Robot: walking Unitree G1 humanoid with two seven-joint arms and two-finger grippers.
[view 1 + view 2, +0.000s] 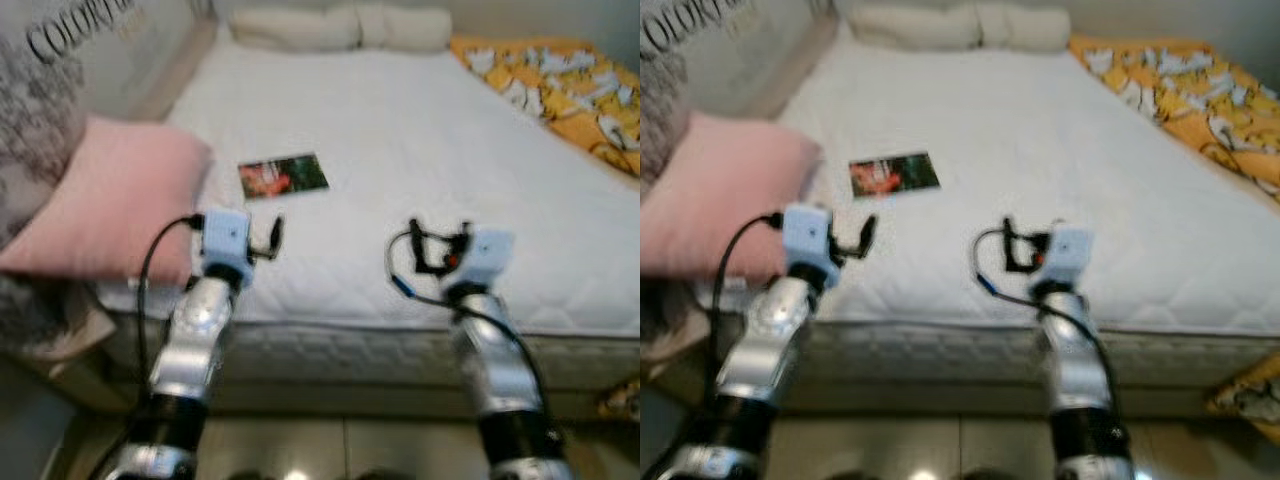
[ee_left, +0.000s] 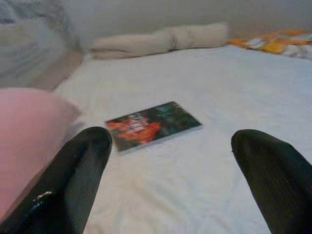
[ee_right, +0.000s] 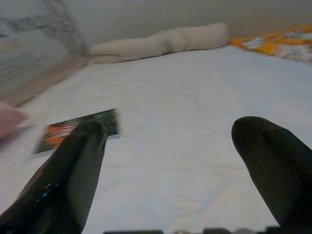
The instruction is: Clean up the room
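A thin book with a red and green cover (image 1: 283, 176) lies flat on the white mattress (image 1: 420, 140), toward its left side. My left gripper (image 2: 180, 165) is held over the bed's near edge, open, short of the book (image 2: 152, 125) and empty. My right gripper (image 3: 170, 165) is held further right over the near edge, also open and empty, with the book (image 3: 78, 128) off to its left. A pink pillow (image 1: 110, 200) rests at the bed's left edge, beside my left arm.
Cream pillows (image 1: 340, 27) lie along the head of the bed. An orange patterned blanket (image 1: 570, 85) covers the far right side. A grey printed cushion (image 1: 40, 90) sits at the far left. The mattress front edge (image 1: 350, 345) stands below my arms.
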